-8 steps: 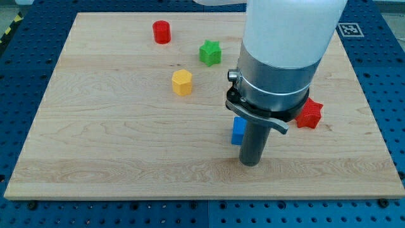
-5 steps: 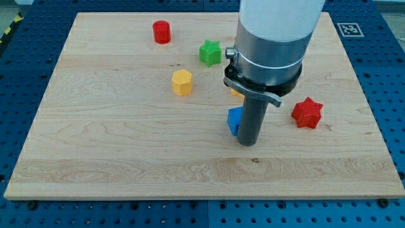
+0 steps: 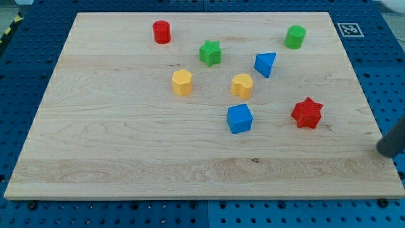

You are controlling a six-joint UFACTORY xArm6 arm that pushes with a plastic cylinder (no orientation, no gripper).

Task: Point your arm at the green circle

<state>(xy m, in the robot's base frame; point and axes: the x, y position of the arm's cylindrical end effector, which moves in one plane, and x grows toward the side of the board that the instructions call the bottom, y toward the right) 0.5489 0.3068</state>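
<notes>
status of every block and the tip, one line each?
green circle: upright, untouched, near the view's top right.
green star: flat on the board, alone.
red cylinder: upright, alone.
blue triangle: flat on the board, alone.
yellow hexagon: flat on the board, alone.
yellow heart: flat on the board, alone.
blue cube: flat on the board, alone.
red star: flat on the board, alone.
my tip: at the view's right edge, touching no block.

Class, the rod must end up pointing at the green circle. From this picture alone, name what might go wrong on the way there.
1. My tip sits at the view's right edge, over the board's right edge; the red star lies nearest it, so a wide sweep could knock it.
2. The blue triangle lies close to the green circle; overshooting may shove it.
3. Arriving too fast might push the green circle itself off the board.
</notes>
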